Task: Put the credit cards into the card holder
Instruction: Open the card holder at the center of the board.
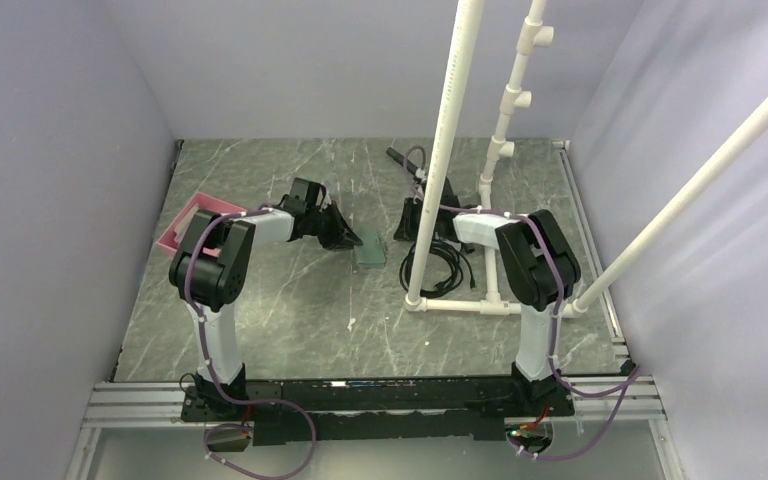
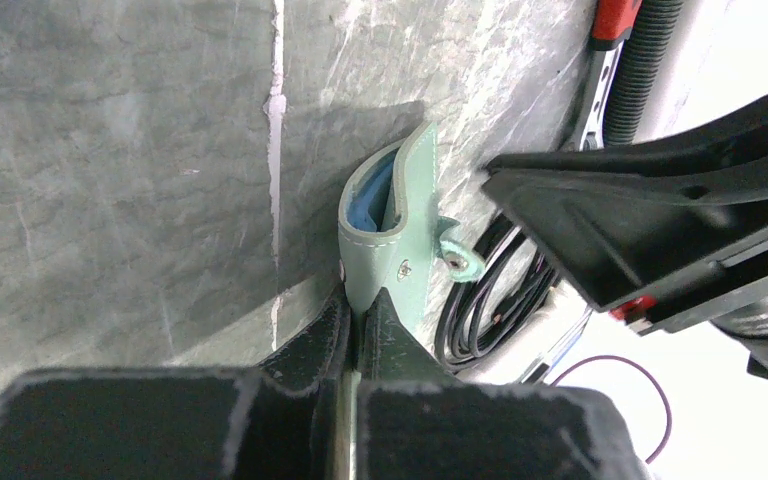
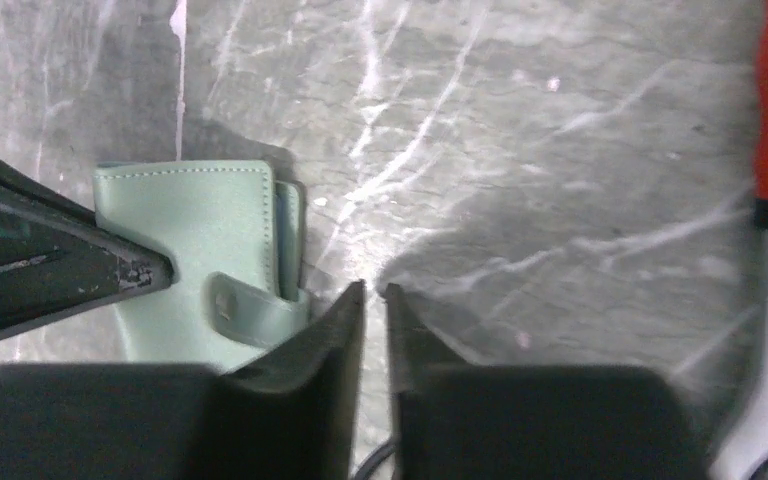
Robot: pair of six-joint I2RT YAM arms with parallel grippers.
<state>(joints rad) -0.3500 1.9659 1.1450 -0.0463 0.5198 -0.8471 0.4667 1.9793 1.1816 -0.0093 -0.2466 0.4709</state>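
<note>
Tabletop (image 1: 290,330) grey marble | walls (image 1: 60,150) lilac | left tool (image 2: 358,312) pinches card holder (image 2: 407,230) | right tool (image 3: 375,297) narrow

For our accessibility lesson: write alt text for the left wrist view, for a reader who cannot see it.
The left gripper is shut on an edge of the green card holder, which gapes open, showing its blue inside, over the grey marbled table. The right gripper hangs close on the right.

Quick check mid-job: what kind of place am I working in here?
Probably a lab test cell: plain lavender walls box in a marble-patterned table, a white pipe frame stands on it, and a metal rail runs along the near edge.
</note>
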